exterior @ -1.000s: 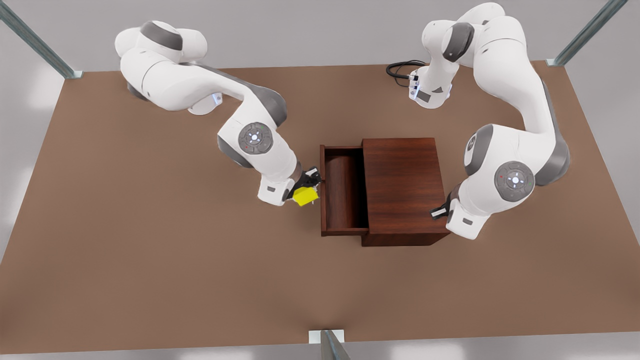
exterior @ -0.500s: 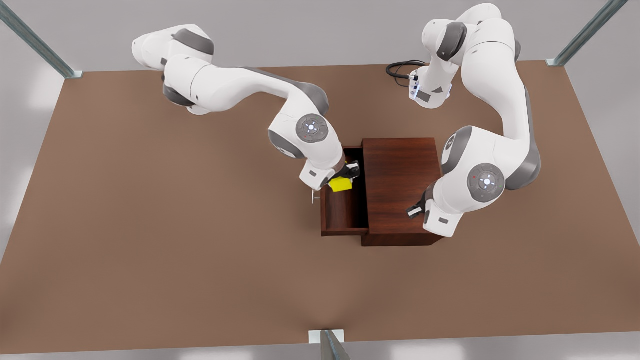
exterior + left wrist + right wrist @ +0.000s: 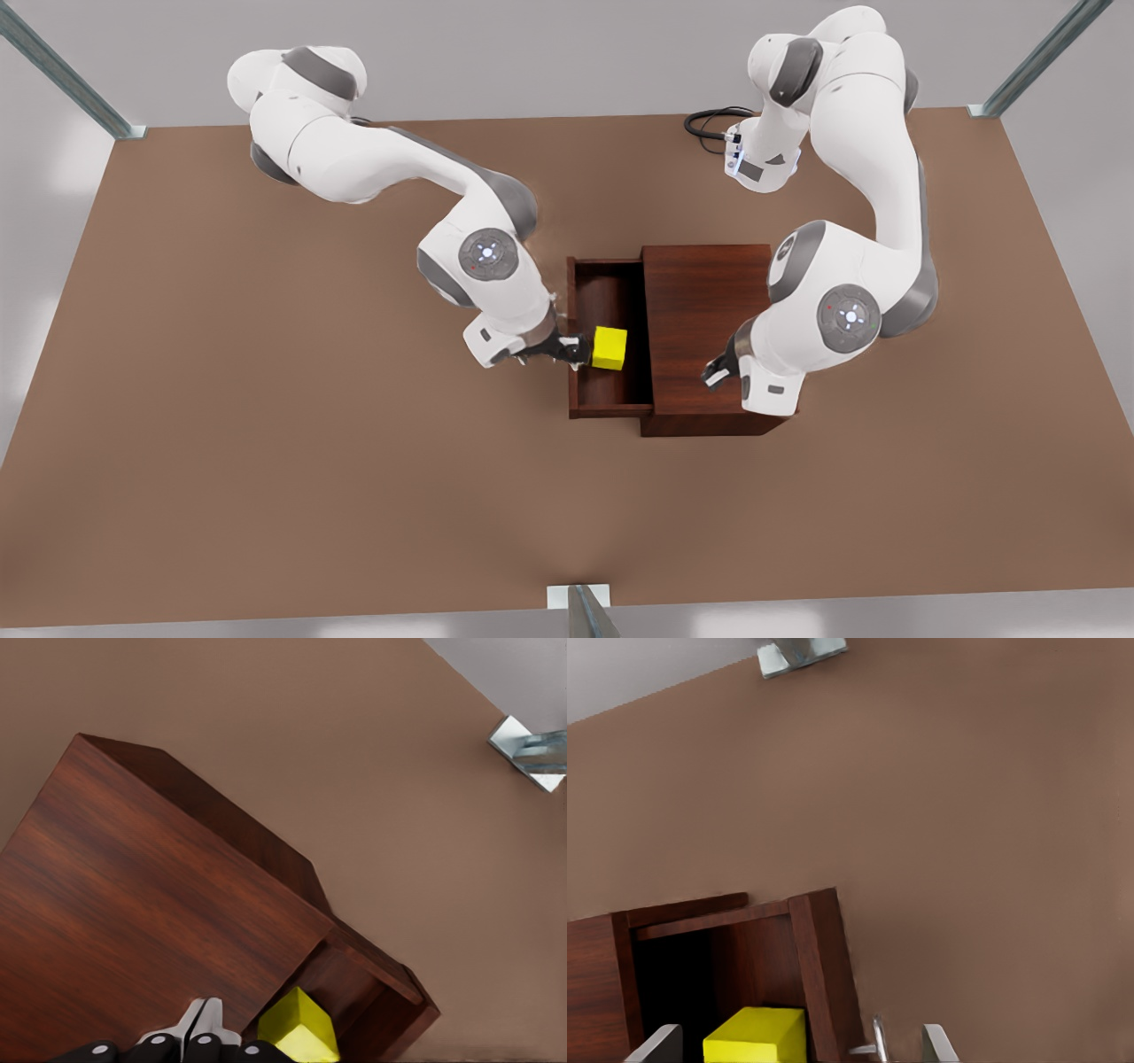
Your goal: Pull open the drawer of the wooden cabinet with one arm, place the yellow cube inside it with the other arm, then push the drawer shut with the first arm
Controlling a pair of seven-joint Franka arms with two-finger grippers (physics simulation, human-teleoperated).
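Note:
The wooden cabinet (image 3: pixel 709 310) stands mid-table with its drawer (image 3: pixel 572 390) pulled out toward the front view's left. The yellow cube (image 3: pixel 609 347) rests inside the drawer, near its front panel. My right gripper (image 3: pixel 576 348), on the arm at the front view's left, hovers open over that panel. In the right wrist view its fingertips (image 3: pixel 937 1043) stand wide apart, clear of the cube (image 3: pixel 755 1034), beside the silver handle (image 3: pixel 879 1036). My left gripper (image 3: pixel 713 372) waits shut above the cabinet top (image 3: pixel 133 904), and its wrist view looks across to the cube (image 3: pixel 301 1028).
A black cable (image 3: pixel 709 120) lies at the table's far edge beside the base of the arm at the front view's right. Metal frame posts (image 3: pixel 983 108) stand at the far corners, and a bracket (image 3: pixel 580 601) sits at the near edge. Bare brown table (image 3: pixel 310 461) surrounds the cabinet.
The right arm carried the cube over the drawer, let it go and drew back to the front panel. The cube now lies in the drawer. The left arm shifted slightly across the cabinet top.

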